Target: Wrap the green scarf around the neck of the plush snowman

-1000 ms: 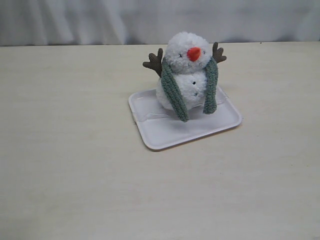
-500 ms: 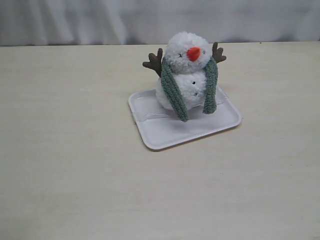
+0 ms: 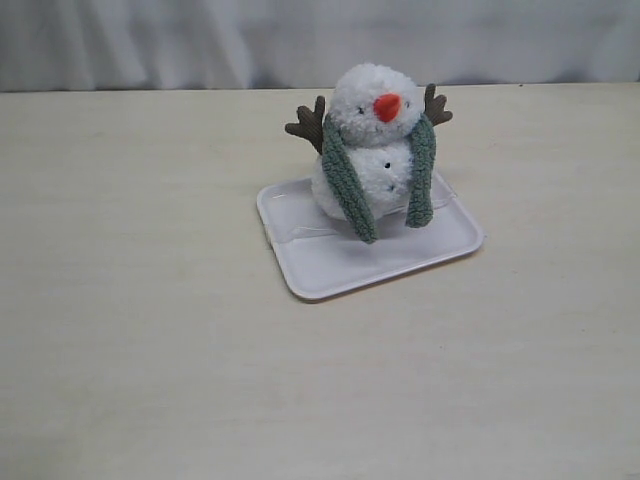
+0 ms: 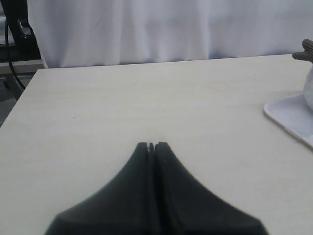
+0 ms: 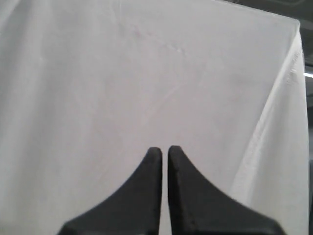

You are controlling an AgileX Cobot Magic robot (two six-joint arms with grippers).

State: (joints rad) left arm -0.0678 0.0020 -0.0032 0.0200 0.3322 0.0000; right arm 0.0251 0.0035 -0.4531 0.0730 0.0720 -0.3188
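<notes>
The plush snowman sits upright on a white tray at the table's middle. The green scarf is draped behind its neck, and both ends hang down the front, one at each side of the body. Neither gripper shows in the exterior view. In the left wrist view my left gripper is shut and empty above bare table, with the tray's corner and a brown twig arm far off at the frame's edge. My right gripper is shut with nothing in it, facing a white curtain.
A white curtain hangs behind the table's far edge. The table's corner and a dark stand appear in the left wrist view.
</notes>
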